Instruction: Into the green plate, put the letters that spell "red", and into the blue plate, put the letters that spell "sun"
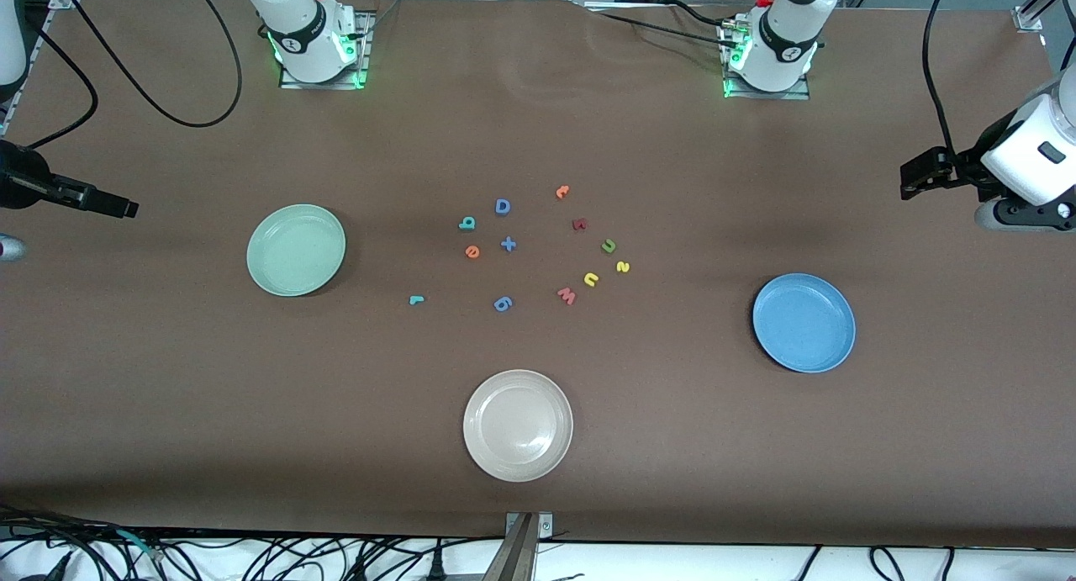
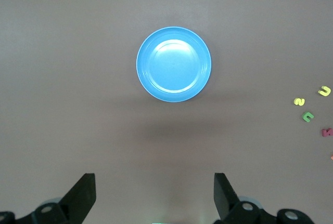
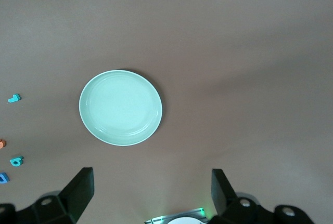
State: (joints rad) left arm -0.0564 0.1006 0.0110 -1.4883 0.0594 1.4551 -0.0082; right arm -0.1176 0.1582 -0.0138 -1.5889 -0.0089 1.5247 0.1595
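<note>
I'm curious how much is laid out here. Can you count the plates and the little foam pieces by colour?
Plates: 3, green plate, blue plate, beige-white plate
Teal pieces: 2
Orange pieces: 2
Blue pieces: 3
Yellow pieces: 2
Green pieces: 1
Dark red pieces: 1
Pink pieces: 1
Total: 15

**Item Count**

Plates: three in total. One green plate (image 1: 296,250), one blue plate (image 1: 804,322), one beige-white plate (image 1: 518,425).

Foam pieces on the counter (image 1: 168,396): twelve in total.
- Teal: two, an "r" (image 1: 416,299) and a "d" (image 1: 467,223).
- Orange: two, an "e" (image 1: 472,251) and one piece (image 1: 562,192) whose shape cannot be read.
- Yellow: two, an "s" (image 1: 623,266) and a "u" (image 1: 591,279).
- Green: one, an "n" (image 1: 609,245).
- Blue: three, a capital D (image 1: 503,206), a plus sign (image 1: 508,245), a 6 (image 1: 503,303).
- Pink: one W (image 1: 567,295).
- Dark red: one letter (image 1: 579,224).

Robot arms: two, each with one hand, the left hand (image 2: 155,193) and the right hand (image 3: 152,190).
</note>
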